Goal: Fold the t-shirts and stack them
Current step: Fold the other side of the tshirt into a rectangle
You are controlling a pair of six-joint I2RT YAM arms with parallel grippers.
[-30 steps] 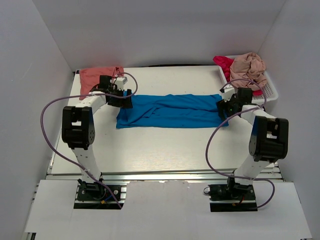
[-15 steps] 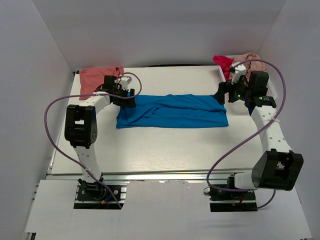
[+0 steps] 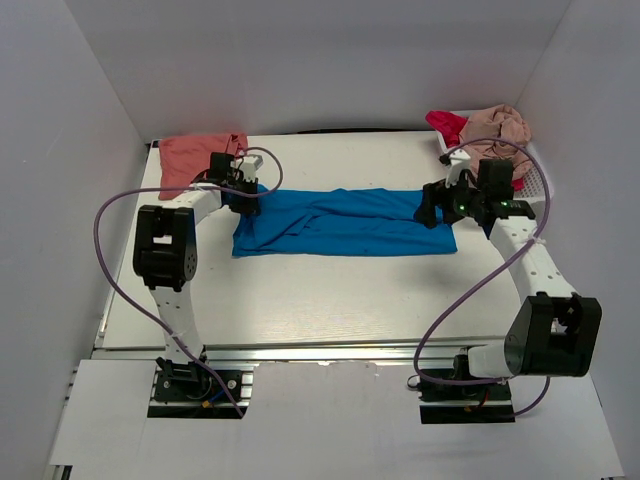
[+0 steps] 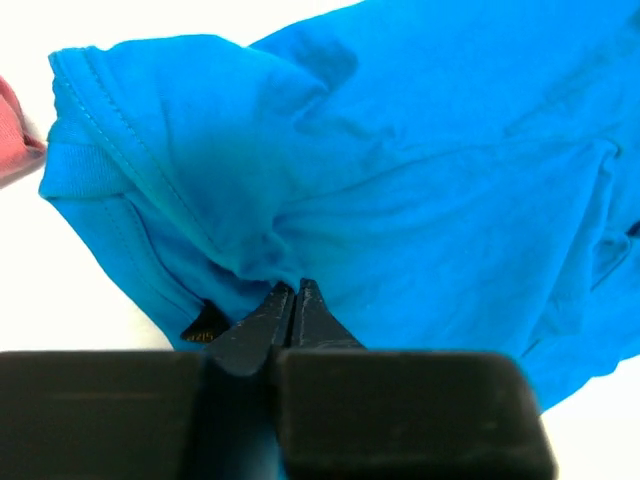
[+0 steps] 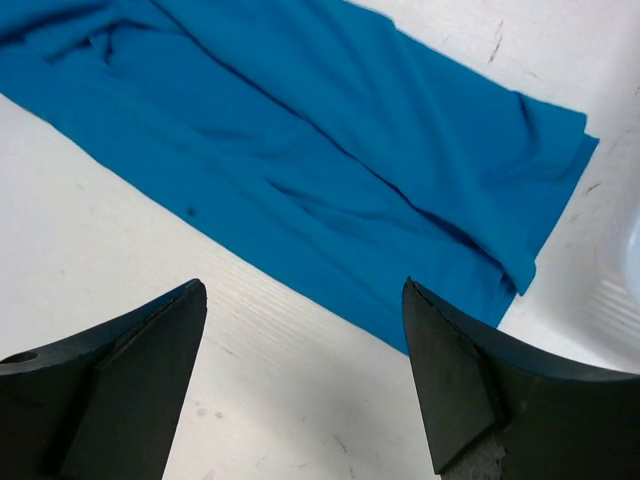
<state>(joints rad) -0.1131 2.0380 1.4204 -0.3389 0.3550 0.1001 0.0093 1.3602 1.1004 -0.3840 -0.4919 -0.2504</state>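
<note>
The bright blue t-shirt (image 3: pixel 345 222) lies folded into a long strip across the middle of the table (image 3: pixel 300 290). My left gripper (image 3: pixel 247 191) is at its far-left corner. In the left wrist view the jaws are pressed together on a pinch of blue cloth (image 4: pixel 293 286). My right gripper (image 3: pixel 432 208) hovers over the strip's right end with nothing held. Its open fingers (image 5: pixel 150 350) frame bare table just off the shirt's near edge (image 5: pixel 330 180). The salmon-coral t-shirt (image 3: pixel 195 155) lies folded at the back left.
A white slotted basket (image 3: pixel 541 178) stands at the back right, holding the crumpled beige-pink t-shirt (image 3: pixel 500 125) and the magenta-red t-shirt (image 3: pixel 447 124). White walls close in the table on three sides. A sliver of salmon cloth (image 4: pixel 10 135) shows beside the blue shirt's corner.
My left gripper has shut on the blue shirt's far-left corner. My right arm rose and is still raised over the shirt's right end, still open.
</note>
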